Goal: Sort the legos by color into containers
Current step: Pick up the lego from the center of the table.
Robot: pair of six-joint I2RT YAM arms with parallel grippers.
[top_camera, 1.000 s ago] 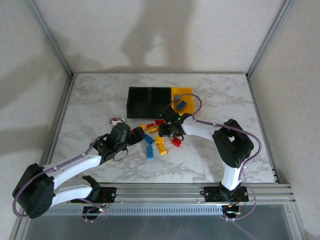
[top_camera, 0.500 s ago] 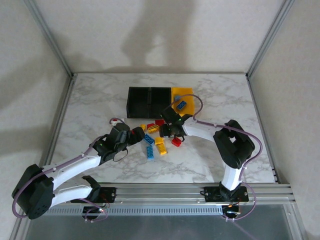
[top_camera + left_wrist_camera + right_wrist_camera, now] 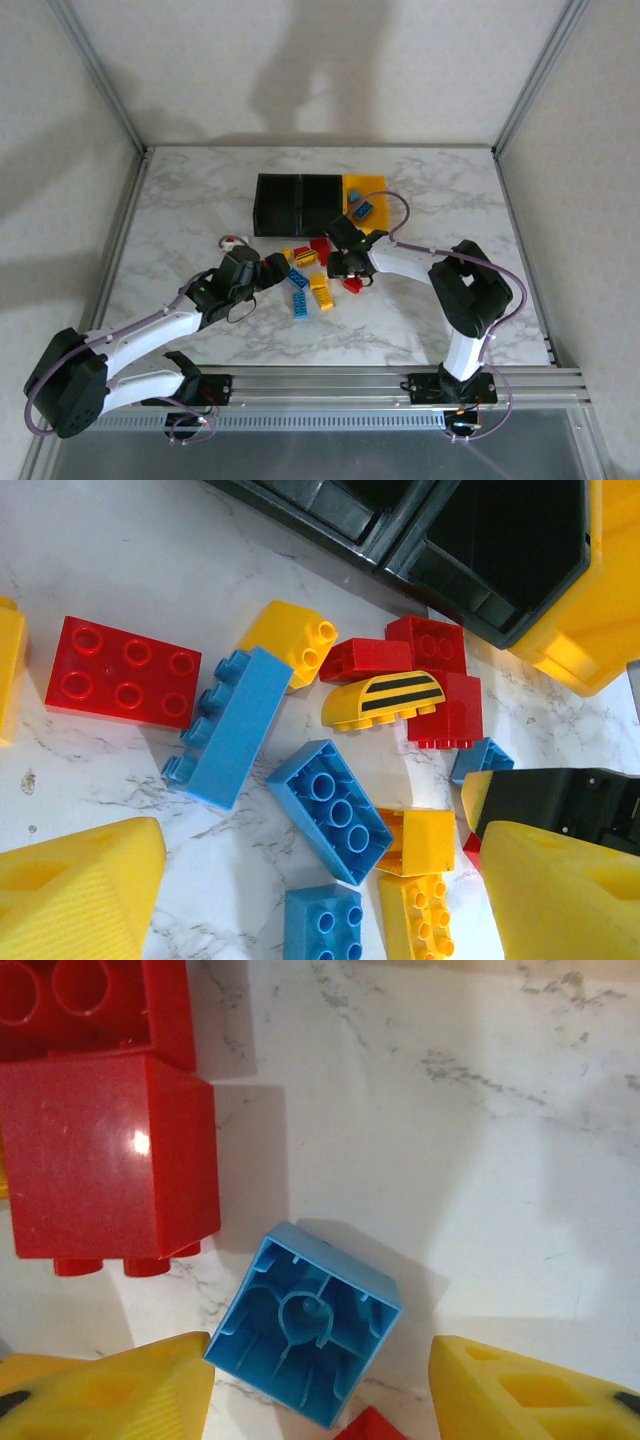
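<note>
On the marble tabletop [image 3: 200, 200] between pale walls [image 3: 300, 70], both pairs of jaws stand apart above legos [image 3: 321, 291].

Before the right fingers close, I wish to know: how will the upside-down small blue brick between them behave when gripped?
Probably stiff: the blue brick is hard moulded plastic. Likely light, since its open underside shows it hollow. It sits skewed to the right fingers, so it may twist on the glossy marble table as they close.
</note>
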